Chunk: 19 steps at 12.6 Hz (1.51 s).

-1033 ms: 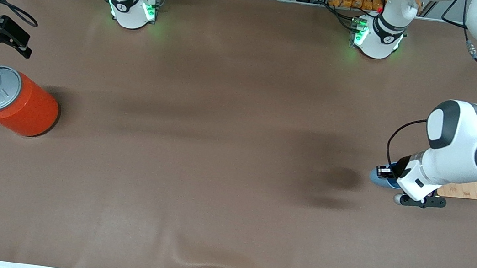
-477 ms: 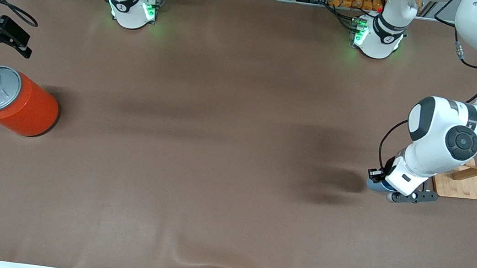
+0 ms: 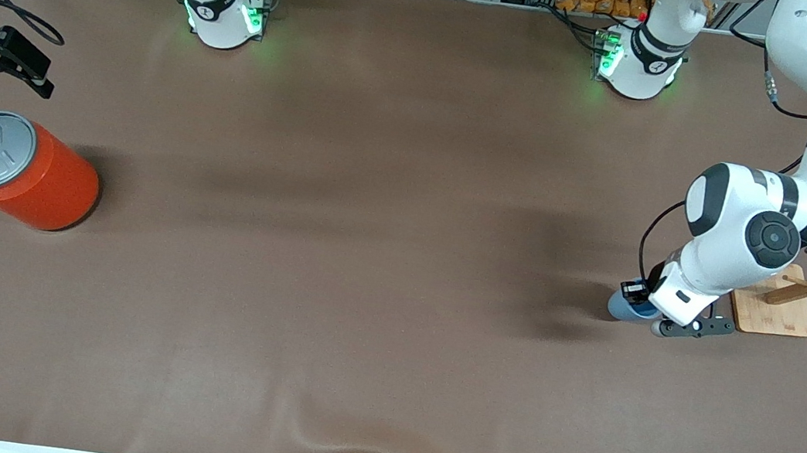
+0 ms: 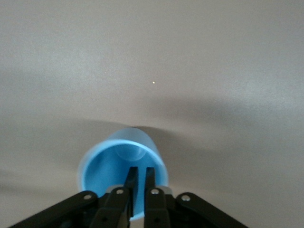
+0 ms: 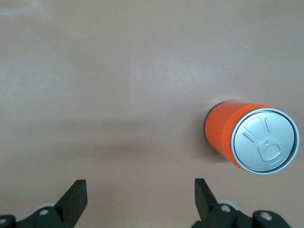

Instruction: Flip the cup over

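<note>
The light blue cup (image 3: 624,308) is at the left arm's end of the table, beside a wooden stand. My left gripper (image 3: 639,303) is just starting to open at the cup's wall near the rim, and the cup is down on the table. In the left wrist view the cup's (image 4: 107,171) open mouth faces the camera, with the left gripper (image 4: 141,170) at its near wall. My right gripper (image 3: 4,61) is open and empty over the table beside the orange can; the arm waits. It also shows in the right wrist view (image 5: 140,187).
A big orange can (image 3: 21,170) with a grey pull-tab lid stands at the right arm's end and shows in the right wrist view (image 5: 251,140). A wooden peg stand (image 3: 777,316) stands close to the cup, toward the table's edge.
My left arm has swung and carried the cup a little away from the wooden stand, toward the middle of the table. The right arm has not moved.
</note>
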Each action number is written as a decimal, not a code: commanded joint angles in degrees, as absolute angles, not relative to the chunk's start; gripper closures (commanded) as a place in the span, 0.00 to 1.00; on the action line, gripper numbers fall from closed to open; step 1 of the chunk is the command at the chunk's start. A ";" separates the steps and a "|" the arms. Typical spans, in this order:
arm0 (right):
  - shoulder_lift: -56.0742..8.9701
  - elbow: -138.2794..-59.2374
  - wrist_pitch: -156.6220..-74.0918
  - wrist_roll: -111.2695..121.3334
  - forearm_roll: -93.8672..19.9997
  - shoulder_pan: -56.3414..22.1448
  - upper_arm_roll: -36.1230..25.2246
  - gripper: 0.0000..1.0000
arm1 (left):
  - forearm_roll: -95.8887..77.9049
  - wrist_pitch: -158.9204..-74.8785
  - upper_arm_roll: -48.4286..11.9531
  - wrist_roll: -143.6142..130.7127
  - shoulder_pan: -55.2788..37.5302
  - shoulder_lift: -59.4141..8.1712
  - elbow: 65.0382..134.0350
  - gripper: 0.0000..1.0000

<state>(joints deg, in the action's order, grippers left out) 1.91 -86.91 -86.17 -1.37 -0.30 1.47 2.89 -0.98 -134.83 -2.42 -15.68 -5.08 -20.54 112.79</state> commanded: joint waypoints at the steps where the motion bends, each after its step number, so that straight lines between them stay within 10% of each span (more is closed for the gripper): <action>1: 2.46 -87.63 -86.40 -0.35 -0.61 2.64 3.43 0.00 | 0.35 -135.44 -2.46 -16.61 -4.83 -20.30 113.29 0.54; 2: 2.46 -87.63 -86.40 -0.35 -0.62 2.64 3.43 0.00 | 0.44 -135.35 -2.46 -16.44 -4.83 -20.30 113.12 0.01; 19: 2.37 -87.63 -86.48 -0.26 -0.70 2.64 3.43 0.00 | 0.44 -103.46 -2.37 -14.50 -2.64 -11.44 90.01 0.00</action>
<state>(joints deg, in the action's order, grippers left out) 1.85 -86.93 -86.17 -1.29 -0.31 1.49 2.88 -0.91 -106.97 -1.93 -14.72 -3.03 -12.59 92.40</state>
